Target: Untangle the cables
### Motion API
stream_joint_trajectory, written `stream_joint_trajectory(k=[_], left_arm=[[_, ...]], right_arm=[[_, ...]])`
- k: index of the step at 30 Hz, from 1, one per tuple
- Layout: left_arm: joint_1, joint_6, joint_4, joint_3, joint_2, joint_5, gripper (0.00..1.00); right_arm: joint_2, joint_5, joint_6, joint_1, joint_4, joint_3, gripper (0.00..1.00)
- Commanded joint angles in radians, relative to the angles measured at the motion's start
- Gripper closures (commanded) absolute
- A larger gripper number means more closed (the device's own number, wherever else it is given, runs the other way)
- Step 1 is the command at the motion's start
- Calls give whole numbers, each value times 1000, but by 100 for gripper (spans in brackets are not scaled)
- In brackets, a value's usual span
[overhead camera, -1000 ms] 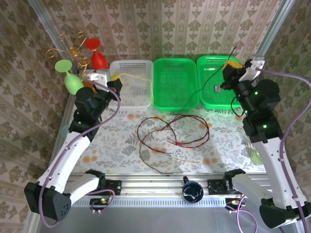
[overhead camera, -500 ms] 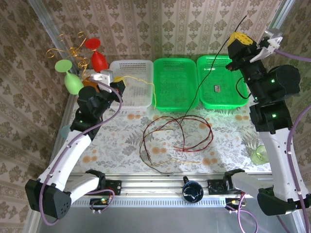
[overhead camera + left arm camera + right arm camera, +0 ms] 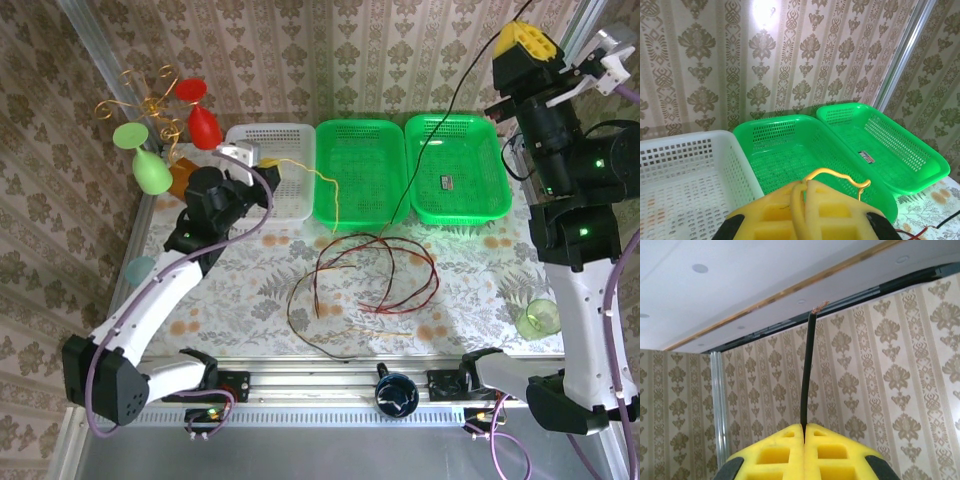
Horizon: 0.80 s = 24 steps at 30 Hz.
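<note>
Right now, looking from above, the right gripper (image 3: 804, 432) is hoisted high at about 1 o'clock, well above the green baskets (image 3: 365, 160). Its yellow pads are pressed together on the black cable (image 3: 806, 370), whose bare copper tip pokes up past them. From that pinch the black cable runs in one long slant down toward the middle of the tabletop (image 3: 230, 290), where it meets the knot of cables (image 3: 372, 243).

Over at 10 o'clock the left gripper (image 3: 804, 200) is held well up over the white basket (image 3: 270, 130). It is squeezed shut on the yellow cable (image 3: 840, 173). That cable arcs out over the basket edge and hangs free, short of the knot.

The red strands and some darker loops lie slack on the tabletop, curled over one another, so the bundle looks far from sorted.

To me this looks like the pull-apart step, with the right arm drawing its strand out of the heap and the left arm's yellow cable already free. The black one looks close to taut. Next, I'd guess, comes a slow further draw toward 1 o'clock, watching that the red loops don't ride up with it, while the left side carries the yellow cable right, to the middle green basket, and lets go.
</note>
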State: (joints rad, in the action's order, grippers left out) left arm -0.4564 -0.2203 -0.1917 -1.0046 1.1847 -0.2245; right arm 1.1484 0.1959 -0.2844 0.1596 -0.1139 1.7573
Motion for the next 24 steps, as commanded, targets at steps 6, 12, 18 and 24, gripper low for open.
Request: stream_joint_trajectory(k=[6,12,18,24], left_arm=[[-49,1,-92,-157,128,-9,100],[-57,34,-62,-295,294,70,100],[-63,147,150,-552,534,44,100],[-90,233,483,-867,781,53,100]], right_arm=[[-101,-49,-6,-2,-52,-272,100],[-147,-57,-37,-2,-52,-363,100],[-190,-69,-52,-2,-47,-436,100],[-214,-59,-51,-2,-28,-471,100]])
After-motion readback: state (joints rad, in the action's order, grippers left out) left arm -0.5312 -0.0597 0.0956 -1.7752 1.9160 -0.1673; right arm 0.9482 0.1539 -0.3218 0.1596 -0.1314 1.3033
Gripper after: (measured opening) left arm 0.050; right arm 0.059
